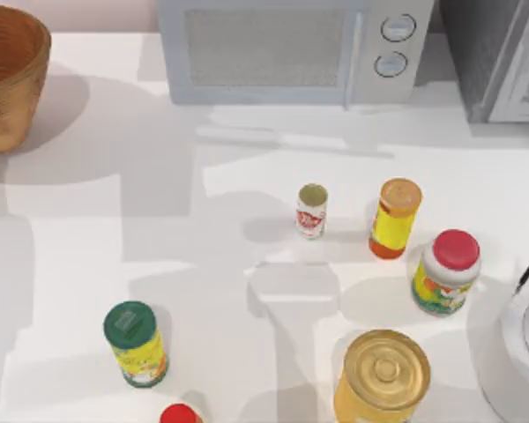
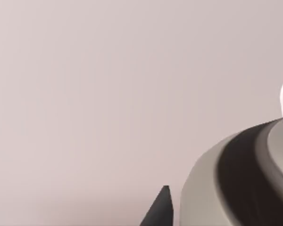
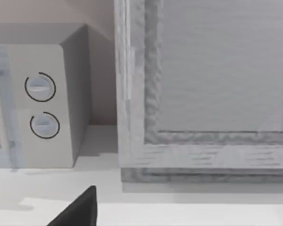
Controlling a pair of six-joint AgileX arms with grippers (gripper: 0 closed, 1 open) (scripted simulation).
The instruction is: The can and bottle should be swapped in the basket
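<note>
Can [image 1: 312, 210] is stood upright mid-bench, far right of the basket [image 1: 9, 79], nearer the right arm. Whether the fingers are open cannot be told.

Lots of open table [image 1: 159, 229] left of the can [image 1: 311, 210], all the way to the basket [image 1: 9, 79]. Crowded just right of the can: yellow bottle [image 1: 394, 218], red-lidded jar [image 1: 446, 272], big yellow can [image 1: 382, 377].

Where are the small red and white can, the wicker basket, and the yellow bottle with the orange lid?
can [image 1: 311, 211], top view, on its label.
basket [image 1: 18, 53], top view, on its rim.
yellow bottle [image 1: 394, 220], top view, on its yellow body.
</note>
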